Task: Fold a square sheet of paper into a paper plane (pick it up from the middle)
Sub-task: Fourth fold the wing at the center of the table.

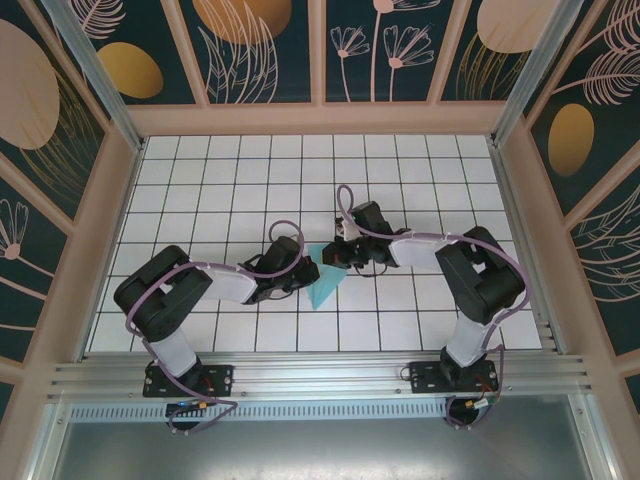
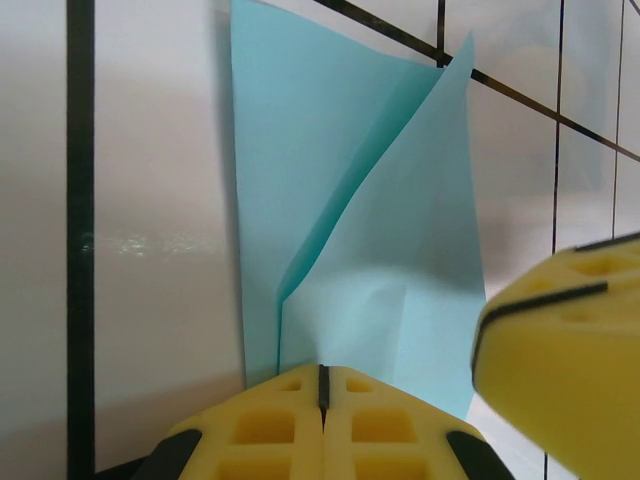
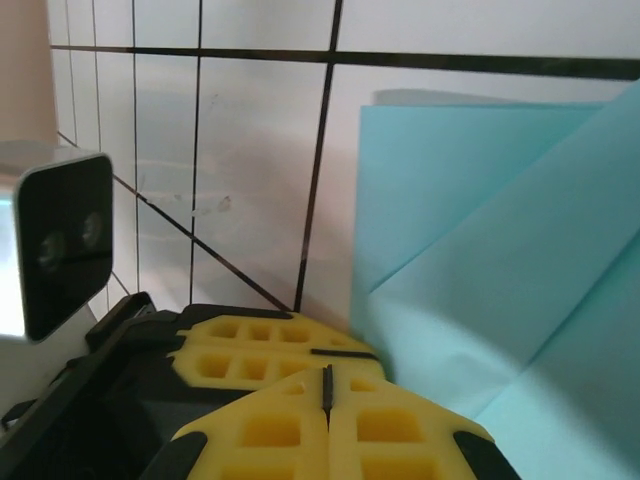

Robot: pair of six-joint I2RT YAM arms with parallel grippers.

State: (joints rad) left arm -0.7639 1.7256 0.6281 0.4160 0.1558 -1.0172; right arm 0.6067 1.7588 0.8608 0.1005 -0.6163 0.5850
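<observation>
Left hand [image 2: 322, 372] pinches the creased blue paper [image 2: 335, 200] (half-folded); right hand [image 3: 327, 375] closed.

Support: table [image 1: 200, 190], white tiles, dark grid lines, pale raised border. On it, near centre, slightly toward near edge: square sheet of paper [image 1: 325, 287], light-blue, creased, one flap folded over.

Quick count, folks! Paper first: one sheet of paper [image 1: 325, 287], light blue, just the one. Arms: two, with the left arm [image 1: 178, 297] swinging in from eight o'clock and the right arm [image 1: 485, 275] from four o'clock. Grippers: two, left gripper [image 1: 304, 270] and right gripper [image 1: 338, 257], meeting near the table's middle. Yellow fingers [image 2: 270, 430]: two apiece, four all told. One white tiled table [image 1: 200, 180] under it all, and one wrist camera block [image 3: 62, 240] at nine o'clock in the right wrist view.
</observation>
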